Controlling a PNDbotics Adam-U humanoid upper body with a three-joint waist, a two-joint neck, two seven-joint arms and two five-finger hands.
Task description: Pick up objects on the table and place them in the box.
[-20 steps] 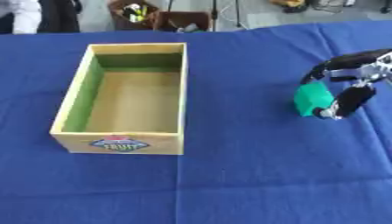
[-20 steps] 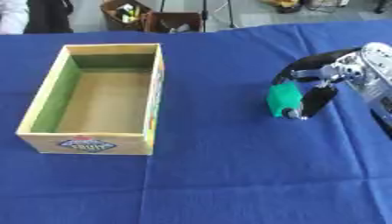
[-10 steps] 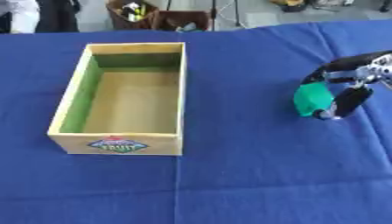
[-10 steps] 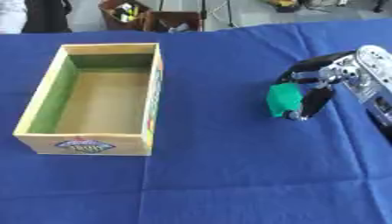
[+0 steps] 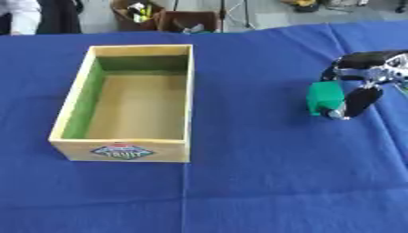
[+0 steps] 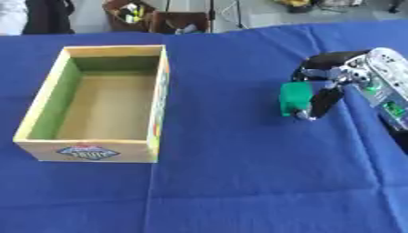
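Well to the right of the wooden box [image 5: 127, 102], on the blue tablecloth [image 5: 239, 182] — a small green block [image 5: 324, 97], pinched by the right hand [image 6: 339, 79]. Curled round it from the far side and the right, dark fingers [image 5: 360, 101] pressed to its right face, thumb at its near right side. Upright-looking, the block's long axis roughly vertical; lifted or resting on the cloth — cannot tell. Box open and empty to the block's left, long axis running away from the camera. Likely next: carry leftwards over the near box wall. No left hand in either view
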